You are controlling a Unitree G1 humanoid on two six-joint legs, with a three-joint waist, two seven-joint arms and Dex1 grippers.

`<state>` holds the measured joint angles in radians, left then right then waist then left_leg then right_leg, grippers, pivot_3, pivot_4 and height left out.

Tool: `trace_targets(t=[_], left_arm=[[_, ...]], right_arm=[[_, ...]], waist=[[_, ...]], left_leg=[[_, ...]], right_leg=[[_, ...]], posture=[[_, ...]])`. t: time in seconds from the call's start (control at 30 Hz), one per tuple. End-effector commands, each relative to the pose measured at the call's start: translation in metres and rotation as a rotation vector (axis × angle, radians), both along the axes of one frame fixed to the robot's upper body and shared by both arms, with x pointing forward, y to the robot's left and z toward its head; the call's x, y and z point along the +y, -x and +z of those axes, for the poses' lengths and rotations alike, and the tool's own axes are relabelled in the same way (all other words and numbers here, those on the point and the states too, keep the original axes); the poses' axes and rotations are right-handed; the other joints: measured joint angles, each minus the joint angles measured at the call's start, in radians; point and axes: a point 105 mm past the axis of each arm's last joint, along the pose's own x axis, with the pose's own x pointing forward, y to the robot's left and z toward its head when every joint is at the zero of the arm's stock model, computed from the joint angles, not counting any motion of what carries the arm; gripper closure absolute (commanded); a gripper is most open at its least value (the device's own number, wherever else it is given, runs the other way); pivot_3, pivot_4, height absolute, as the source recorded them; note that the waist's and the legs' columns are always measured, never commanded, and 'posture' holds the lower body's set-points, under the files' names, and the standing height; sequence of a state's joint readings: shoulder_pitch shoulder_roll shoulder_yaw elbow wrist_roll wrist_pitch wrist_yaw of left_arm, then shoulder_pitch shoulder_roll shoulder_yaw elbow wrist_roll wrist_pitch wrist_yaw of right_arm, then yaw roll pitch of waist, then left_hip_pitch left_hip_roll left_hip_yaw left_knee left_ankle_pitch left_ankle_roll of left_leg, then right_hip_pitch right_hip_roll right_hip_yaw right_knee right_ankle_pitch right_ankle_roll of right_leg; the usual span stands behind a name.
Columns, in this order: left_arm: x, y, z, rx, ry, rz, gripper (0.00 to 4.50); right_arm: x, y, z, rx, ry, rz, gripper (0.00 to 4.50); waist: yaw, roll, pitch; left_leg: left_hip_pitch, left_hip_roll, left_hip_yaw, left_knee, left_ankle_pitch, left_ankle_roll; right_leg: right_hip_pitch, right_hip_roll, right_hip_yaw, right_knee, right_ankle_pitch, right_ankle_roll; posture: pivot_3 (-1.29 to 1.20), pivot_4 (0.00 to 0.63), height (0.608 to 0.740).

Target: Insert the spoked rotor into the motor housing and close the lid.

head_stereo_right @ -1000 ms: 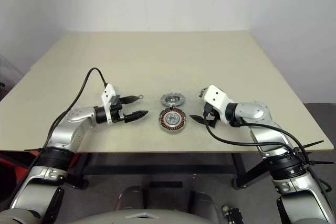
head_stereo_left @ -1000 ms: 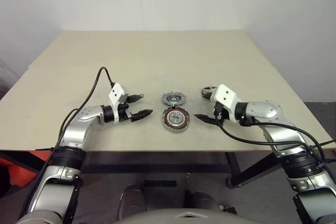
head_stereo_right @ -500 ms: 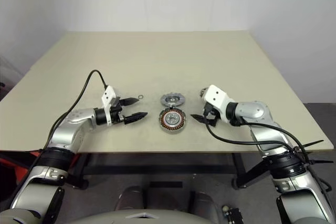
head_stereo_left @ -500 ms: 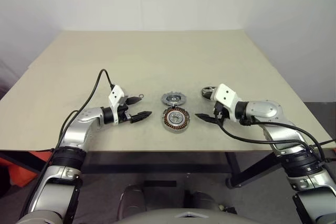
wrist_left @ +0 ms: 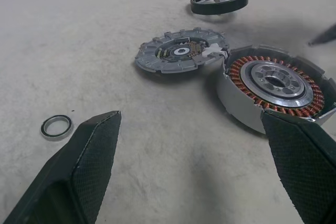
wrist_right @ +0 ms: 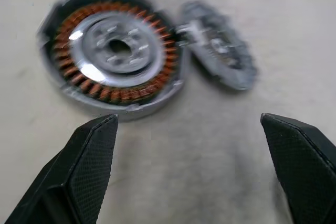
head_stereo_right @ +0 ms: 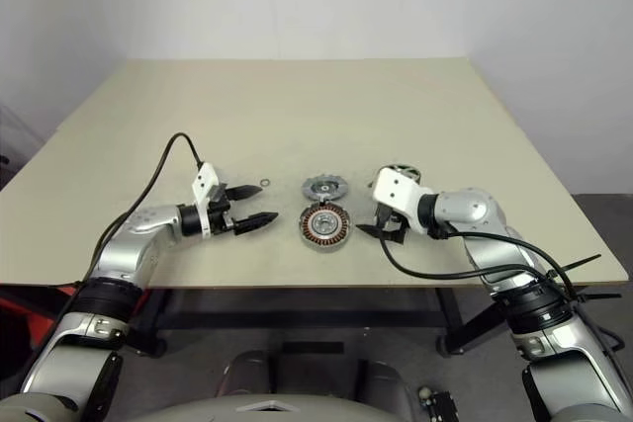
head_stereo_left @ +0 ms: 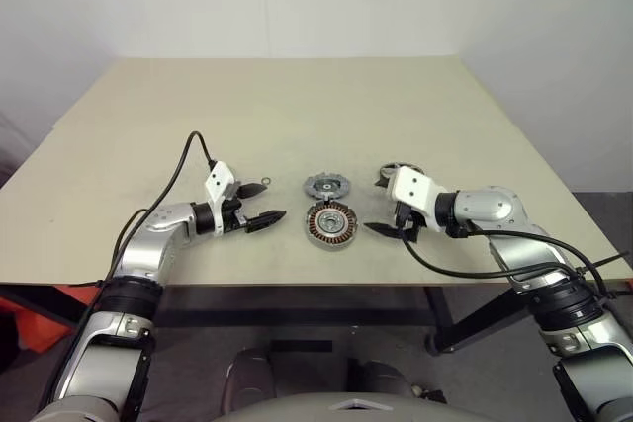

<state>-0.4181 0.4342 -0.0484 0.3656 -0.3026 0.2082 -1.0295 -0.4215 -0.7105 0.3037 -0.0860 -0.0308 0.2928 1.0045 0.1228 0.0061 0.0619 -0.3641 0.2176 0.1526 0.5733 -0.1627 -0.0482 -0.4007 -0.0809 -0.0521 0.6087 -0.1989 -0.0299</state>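
Observation:
The motor housing [head_stereo_left: 330,222], with copper windings around a silver centre, lies flat near the table's front edge. Just behind it, touching its rim, lies the dark grey notched lid [head_stereo_left: 327,186]. The spoked rotor [head_stereo_left: 401,172] rests to their right, partly hidden behind my right wrist. My left gripper [head_stereo_left: 271,202] hovers open left of the housing, pointing at it, with nothing between its fingers [wrist_left: 84,171]. On the housing's right my right gripper [head_stereo_left: 389,230] stands open and empty, angled down toward the housing [wrist_right: 115,51] and lid [wrist_right: 220,43].
A small loose metal ring [head_stereo_right: 264,183] lies on the table [head_stereo_left: 297,116] by my left fingertips, also seen in the left wrist view [wrist_left: 56,127]. The tabletop stretches far behind the parts; its front edge runs just below both grippers.
My right gripper has rolled and tipped down toward the housing, uncovering more of the rotor behind it. The left gripper and the three parts have not moved.

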Motion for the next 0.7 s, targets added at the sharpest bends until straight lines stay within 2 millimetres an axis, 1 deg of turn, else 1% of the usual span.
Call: trace_targets(t=[0.03,0.13,0.27,0.4,0.57,0.7], left_arm=[[-0.006,-0.008,0.015,-0.064,-0.001,-0.017,0.00],[-0.008,-0.008,0.016,-0.071,0.003,-0.015,0.00],[-0.007,-0.006,0.017,-0.076,0.007,0.000,0.00],[-0.003,-0.003,0.017,-0.078,0.007,0.023,0.00],[0.003,-0.001,0.016,-0.073,0.001,0.042,0.00],[0.003,-0.002,0.013,-0.068,-0.001,0.045,0.00]], right_arm=[[0.012,-0.001,0.012,-0.072,0.113,0.160,0.04],[0.018,-0.005,0.009,-0.094,0.204,0.251,0.04],[0.030,-0.006,0.004,-0.101,0.264,0.362,0.04],[0.032,-0.002,-0.006,-0.095,0.346,0.464,0.04],[0.039,0.002,-0.006,-0.108,0.368,0.536,0.04],[0.047,0.004,-0.010,-0.115,0.388,0.589,0.04]], waist=[[-0.002,0.000,0.000],[-0.001,0.000,0.000],[-0.002,0.000,0.000],[-0.002,0.000,0.000],[-0.003,0.000,0.000],[-0.003,0.000,0.000]], left_leg=[[0.000,0.000,0.000,0.000,0.000,0.000],[0.000,0.001,0.000,0.001,0.000,0.000],[-0.001,0.001,0.000,0.002,0.000,0.000],[-0.001,0.001,0.000,0.002,-0.001,0.001],[-0.001,0.001,0.000,0.003,-0.001,0.001],[0.000,0.002,0.000,0.003,-0.001,0.001]], right_leg=[[0.000,0.000,0.000,0.000,0.000,0.000],[0.000,0.000,0.000,0.001,0.000,-0.001],[0.000,0.000,0.000,0.002,0.001,-0.001],[0.000,0.000,0.000,0.002,0.001,-0.002],[0.000,0.000,0.000,0.002,0.001,-0.002],[0.000,0.001,0.000,0.003,0.001,-0.002]], posture=[[0.00,0.000,0.740],[0.00,0.000,0.740],[0.00,0.000,0.740],[0.00,0.000,0.740],[0.00,0.000,0.740],[0.00,0.000,0.740]])
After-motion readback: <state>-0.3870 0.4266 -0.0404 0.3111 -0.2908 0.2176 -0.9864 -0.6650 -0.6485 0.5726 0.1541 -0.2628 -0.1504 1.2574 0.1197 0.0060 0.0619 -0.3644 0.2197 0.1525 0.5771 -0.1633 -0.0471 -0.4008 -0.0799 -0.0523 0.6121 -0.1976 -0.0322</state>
